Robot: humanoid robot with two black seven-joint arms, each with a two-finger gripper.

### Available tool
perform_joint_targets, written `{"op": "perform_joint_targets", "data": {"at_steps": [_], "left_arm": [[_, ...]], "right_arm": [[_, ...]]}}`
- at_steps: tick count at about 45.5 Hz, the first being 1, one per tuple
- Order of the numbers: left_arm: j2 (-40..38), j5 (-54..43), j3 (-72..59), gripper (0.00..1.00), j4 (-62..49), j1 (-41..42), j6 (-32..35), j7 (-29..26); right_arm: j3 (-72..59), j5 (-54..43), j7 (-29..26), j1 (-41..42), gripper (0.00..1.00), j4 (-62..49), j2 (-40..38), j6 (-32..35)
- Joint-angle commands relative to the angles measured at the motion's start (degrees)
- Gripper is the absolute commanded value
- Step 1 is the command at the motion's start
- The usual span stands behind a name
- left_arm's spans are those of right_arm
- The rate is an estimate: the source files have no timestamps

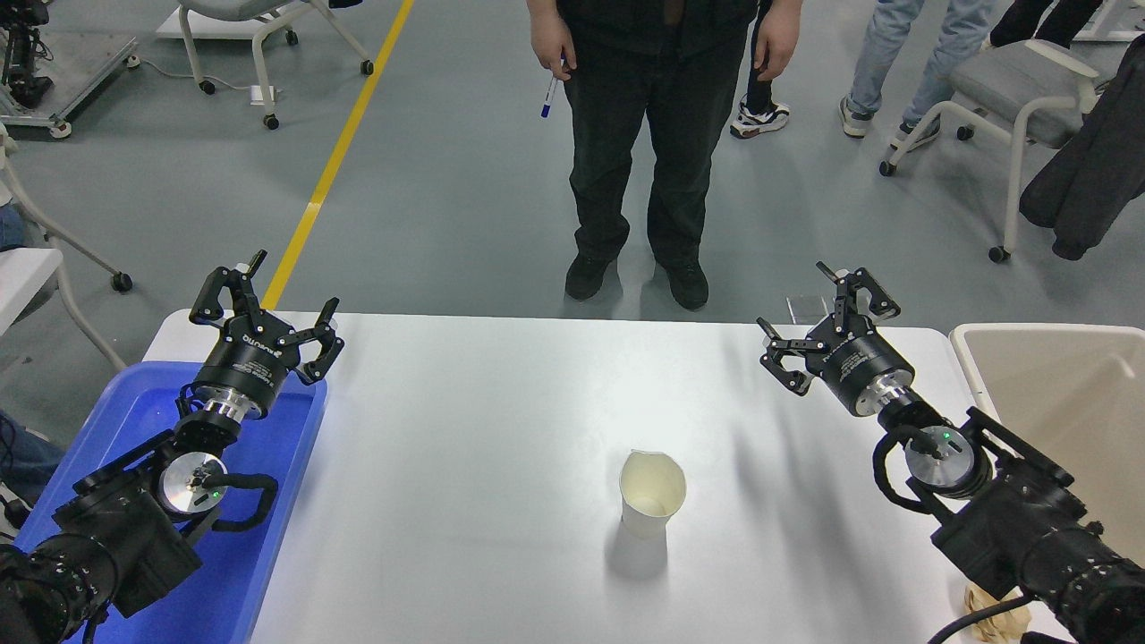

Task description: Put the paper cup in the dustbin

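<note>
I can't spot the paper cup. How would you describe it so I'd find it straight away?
Start at the white table, between the blue tray on the left and the beige dustbin on the right. The paper cup stands upright near the middle, alone: small, white, cream inside, its rim pinched into a spout.

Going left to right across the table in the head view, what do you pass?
blue tray with the left gripper above it → paper cup → right gripper → dustbin

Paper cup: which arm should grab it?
Right. The right gripper hangs open nearer the paper cup, and the dustbin is on its side; the left gripper is over the blue tray.
</note>
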Motion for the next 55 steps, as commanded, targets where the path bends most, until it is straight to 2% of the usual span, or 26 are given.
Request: {"op": "perform_joint_targets", "data": {"at_steps": [1,47,55], "left_arm": [[-0.1,0.0,0.0,1.00,0.0,0.0,0.0,0.0],[0.1,0.0,0.0,1.00,0.0,0.0,0.0,0.0],[0.0,0.0,0.0,1.00,0.0,0.0,0.0,0.0]], "right_arm": [[-0.6,0.0,-0.1,0.3,1.00,-0.2,0.4,-0.3],[-1.6,-0.4,-0.2,-0.1,1.00,1.9,0.1,0.5],[-3.0,-1.1,-0.1,-0.9,1.00,9.5,-1.4,-0.2]]}}
